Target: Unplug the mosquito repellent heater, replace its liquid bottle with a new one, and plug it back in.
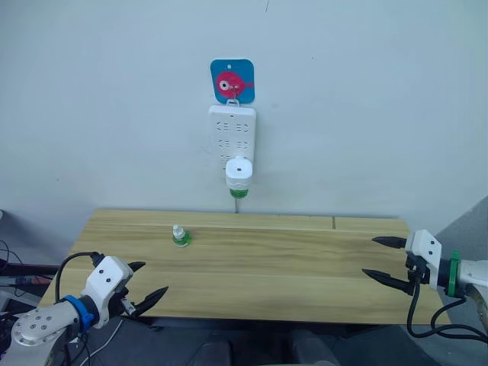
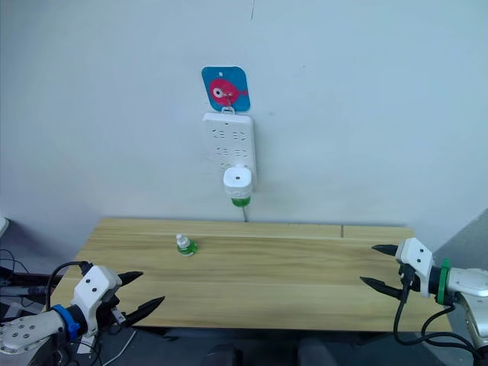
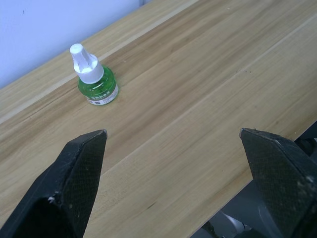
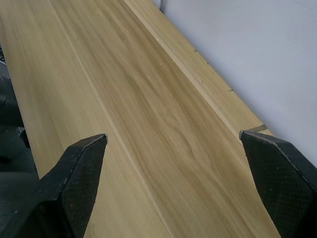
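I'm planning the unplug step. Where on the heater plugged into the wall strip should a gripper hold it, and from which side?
Probably grip the mosquito repellent heater across its white rounded body, fingers on its two flanks, approaching straight from the front. It sticks out from the power strip, and the green bottle hangs beneath.

Likely test lab — bare wall (image 1: 381, 99), wooden table (image 1: 267, 282)
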### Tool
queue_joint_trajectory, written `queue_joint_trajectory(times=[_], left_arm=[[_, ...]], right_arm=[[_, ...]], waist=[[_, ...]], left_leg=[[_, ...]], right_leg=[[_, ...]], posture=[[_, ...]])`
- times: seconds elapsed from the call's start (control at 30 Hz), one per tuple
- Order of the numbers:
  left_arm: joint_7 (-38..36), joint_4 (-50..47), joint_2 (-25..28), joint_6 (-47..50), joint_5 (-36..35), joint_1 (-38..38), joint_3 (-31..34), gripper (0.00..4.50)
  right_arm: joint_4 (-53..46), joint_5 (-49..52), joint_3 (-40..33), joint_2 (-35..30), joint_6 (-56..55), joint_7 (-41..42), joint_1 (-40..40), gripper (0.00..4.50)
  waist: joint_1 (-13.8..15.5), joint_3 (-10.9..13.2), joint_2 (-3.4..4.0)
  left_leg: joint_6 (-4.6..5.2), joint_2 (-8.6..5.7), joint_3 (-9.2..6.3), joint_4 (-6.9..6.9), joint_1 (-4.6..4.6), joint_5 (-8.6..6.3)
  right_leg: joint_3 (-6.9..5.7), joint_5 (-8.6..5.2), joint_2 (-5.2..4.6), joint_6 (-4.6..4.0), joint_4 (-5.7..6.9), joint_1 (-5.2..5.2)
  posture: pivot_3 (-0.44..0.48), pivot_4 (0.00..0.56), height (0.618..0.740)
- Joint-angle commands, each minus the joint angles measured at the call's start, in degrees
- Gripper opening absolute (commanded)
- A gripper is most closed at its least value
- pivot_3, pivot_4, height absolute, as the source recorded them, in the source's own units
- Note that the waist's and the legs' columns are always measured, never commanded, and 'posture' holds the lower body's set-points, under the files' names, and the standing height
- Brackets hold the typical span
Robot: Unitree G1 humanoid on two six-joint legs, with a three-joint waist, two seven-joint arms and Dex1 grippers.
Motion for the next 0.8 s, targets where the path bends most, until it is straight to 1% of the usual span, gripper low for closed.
queue_joint_trajectory(times=[0.03,0.2,0.3,0.53,0.67,0.8], left_arm=[[0.2,-1.4,-0.1,0.3,-0.8,-0.3,1.4,4.5],[0.1,-1.4,-0.2,0.7,-1.0,-1.0,1.2,4.5],[-2.3,-1.2,0.4,0.7,-2.3,-1.4,1.0,4.5],[-4.0,0.4,-0.1,-1.0,-4.0,-3.1,2.7,4.5],[-4.3,0.1,-0.4,0.9,-6.4,-3.2,4.1,4.5],[-6.0,1.5,0.6,-2.2,-5.1,-2.7,4.4,4.5]], right_arm=[[-2.2,0.3,-0.4,-0.4,0.2,0.2,-0.5,4.47],[-2.4,0.3,-0.3,-0.4,0.3,0.3,-0.7,4.47],[-2.3,0.2,-0.3,-0.4,0.2,0.4,-0.9,4.47],[-2.5,0.3,-0.3,-0.4,0.3,0.4,-1.2,4.47],[-2.7,0.3,-0.3,-0.4,0.4,0.4,-1.0,4.47],[-2.9,0.3,-0.4,-0.4,0.6,0.3,-0.8,4.47]], waist=[[0.0,0.0,0.0],[0.0,-0.1,0.01],[0.0,-0.1,0.02],[0.0,-0.2,0.04],[0.0,-0.2,0.04],[0.0,-0.2,0.06]], left_leg=[[0.0,0.0,0.0,0.0,0.0,0.0],[0.0,-0.01,-0.01,0.01,0.02,0.0],[0.0,-0.01,0.0,0.04,0.02,0.0],[0.0,-0.01,0.01,0.05,0.03,0.0],[0.0,-0.01,0.0,0.05,0.03,0.0],[0.0,-0.01,0.01,0.07,0.04,0.0]], right_leg=[[0.0,0.0,0.0,0.0,0.0,0.0],[-0.01,0.01,0.0,0.02,0.0,0.02],[-0.01,0.02,0.0,0.03,0.01,0.04],[0.0,0.03,0.0,0.04,0.02,0.04],[-0.01,0.04,0.0,0.06,0.03,0.04],[0.0,0.05,0.0,0.06,0.04,0.05]], posture=[[0.047,0.045,0.74],[0.045,0.042,0.74],[0.045,0.042,0.74],[0.044,0.04,0.74],[0.043,0.041,0.74],[0.043,0.044,0.74]])
